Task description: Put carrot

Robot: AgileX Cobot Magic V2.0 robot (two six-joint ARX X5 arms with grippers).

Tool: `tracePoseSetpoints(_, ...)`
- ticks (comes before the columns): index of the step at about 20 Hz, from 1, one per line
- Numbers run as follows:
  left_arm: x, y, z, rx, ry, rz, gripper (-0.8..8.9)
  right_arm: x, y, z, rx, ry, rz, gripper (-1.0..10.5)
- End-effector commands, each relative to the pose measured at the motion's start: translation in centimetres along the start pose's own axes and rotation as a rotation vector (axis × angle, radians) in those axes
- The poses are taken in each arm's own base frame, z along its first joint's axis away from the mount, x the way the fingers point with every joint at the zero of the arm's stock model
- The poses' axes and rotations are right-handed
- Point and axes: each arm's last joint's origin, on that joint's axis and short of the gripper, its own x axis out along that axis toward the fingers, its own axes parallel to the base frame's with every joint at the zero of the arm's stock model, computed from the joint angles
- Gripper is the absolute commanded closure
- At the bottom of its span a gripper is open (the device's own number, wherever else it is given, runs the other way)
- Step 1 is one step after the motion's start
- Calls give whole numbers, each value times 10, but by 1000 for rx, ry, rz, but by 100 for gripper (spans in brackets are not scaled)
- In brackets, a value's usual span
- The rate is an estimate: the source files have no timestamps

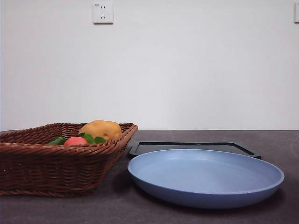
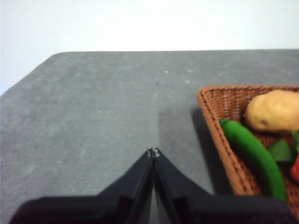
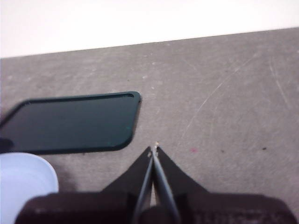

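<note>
**Both arms idle, carrot lying in the basket**

The bench (image 1: 280,140) is wide, dark and mostly bare, so either arm has room to travel. On it sits the woven basket (image 1: 28,163), its sloped walls keeping the vegetables corralled; any pick has to come over that rim from above. Beside it, nearly touching, lies the blue plate (image 1: 205,179), shallow and low-lipped, an easy place to set something down, I'd guess. Behind the plate rests a flat black tray (image 1: 196,145), equally open.

The left gripper (image 2: 153,151) hangs with jaws clenched on nothing, over bare bench; the basket corner is just ahead and off to one side of its tips. The right gripper (image 3: 154,149) is likewise closed and empty, the tray ahead of its jaws, the plate's edge close alongside.

In the basket, the potato (image 1: 101,128) sits highest. The carrot (image 1: 75,141) pokes its thick end above the rim, leaves (image 1: 91,138) against the potato. A green pepper (image 2: 254,156) lies along the wall nearest the left jaws, crowding that approach.
</note>
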Motion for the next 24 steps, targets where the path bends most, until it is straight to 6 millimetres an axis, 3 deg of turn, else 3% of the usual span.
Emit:
tracePoseSetpoints(1, 1, 0, 0, -96, -24, -21, 805, 0, 0, -1, 226, -6, 4, 943)
tracePoseSetpoints(7, 0, -5, 5, -327, -51, -173, 805, 0, 0, 0, 461, -8, 5, 943)
tracePoseSetpoints(16, -1, -7, 10, -395, -49, -276, 806, -1, 2, -1, 469, 59, 62, 943)
tracePoseSetpoints(24, -4, -8, 30, -429, 126, -239, 806, -7, 7, 23, 465, 185, 112, 943)
